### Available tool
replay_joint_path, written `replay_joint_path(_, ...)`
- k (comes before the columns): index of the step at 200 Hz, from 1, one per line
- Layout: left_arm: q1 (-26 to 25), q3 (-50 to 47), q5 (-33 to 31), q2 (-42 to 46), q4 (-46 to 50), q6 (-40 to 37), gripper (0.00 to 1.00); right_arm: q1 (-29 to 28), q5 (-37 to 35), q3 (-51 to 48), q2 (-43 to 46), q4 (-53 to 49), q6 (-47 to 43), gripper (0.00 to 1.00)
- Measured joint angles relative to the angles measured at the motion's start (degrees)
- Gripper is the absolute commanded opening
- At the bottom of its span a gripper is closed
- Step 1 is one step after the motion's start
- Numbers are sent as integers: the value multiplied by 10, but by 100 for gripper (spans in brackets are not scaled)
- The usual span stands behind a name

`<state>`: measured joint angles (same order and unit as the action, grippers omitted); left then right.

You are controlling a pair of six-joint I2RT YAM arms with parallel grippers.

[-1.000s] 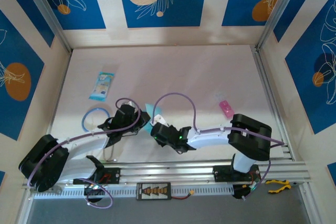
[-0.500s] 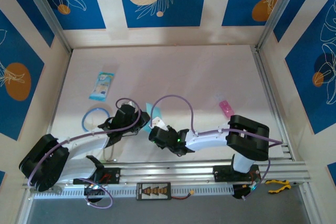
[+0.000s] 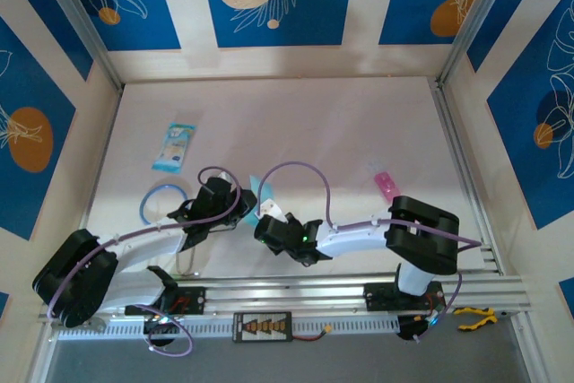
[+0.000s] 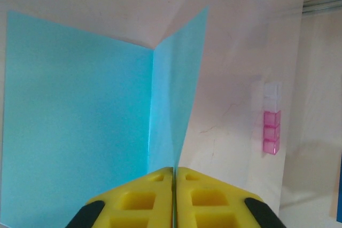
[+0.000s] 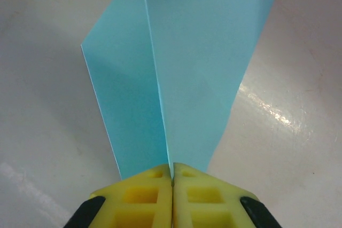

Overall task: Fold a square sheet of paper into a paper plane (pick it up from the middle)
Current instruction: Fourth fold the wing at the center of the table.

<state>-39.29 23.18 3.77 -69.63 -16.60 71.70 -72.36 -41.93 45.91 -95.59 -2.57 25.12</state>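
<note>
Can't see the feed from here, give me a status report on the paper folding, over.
Left gripper shut on the blue paper. Right gripper shut on it too. Paper folded along one crease. Pink blocks well aside.

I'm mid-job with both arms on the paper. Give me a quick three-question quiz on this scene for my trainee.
1. True or false: the left jaws and the right jaws are both shut on the blue paper.
2. Which thing lies on the table on the side of the right arm? A) printed packet B) blue ring C) pink blocks
3. Fill in: the paper is not flat; it bends along a ___ running up from the jaws.
Key: 1 true; 2 C; 3 crease.
</note>
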Motion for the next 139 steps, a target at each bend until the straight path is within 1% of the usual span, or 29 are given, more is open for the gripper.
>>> replay_joint_path(14, 0, 1, 0, -1, 0, 0, 17, 2, 2, 0, -2, 0, 1, 3)
replay_joint_path(24, 0, 2, 0, -2, 3, -5, 27, 4, 5, 0, -2, 0, 2, 2)
replay_joint_path(44, -1, 8, -1, 0, 22, -13, 43, 13, 23, -2, -2, 9, 3, 1)
replay_joint_path(57, -2, 11, -8, 13, 42, -18, 51, 24, 47, -13, 2, 28, 2, 1)
replay_joint_path(70, -2, 11, -19, 38, 68, -27, 57, 39, 82, -31, 9, 49, 2, 1)
replay_joint_path(90, -2, 11, -41, 85, 107, -37, 60, 71, 149, -64, 24, 89, 6, 1)
replay_joint_path(106, -2, 11, -55, 118, 131, -47, 60, 96, 197, -84, 35, 117, 12, 1)
replay_joint_path(139, 1, 11, -64, 141, 158, -62, 60, 136, 280, -104, 46, 163, 24, 1)
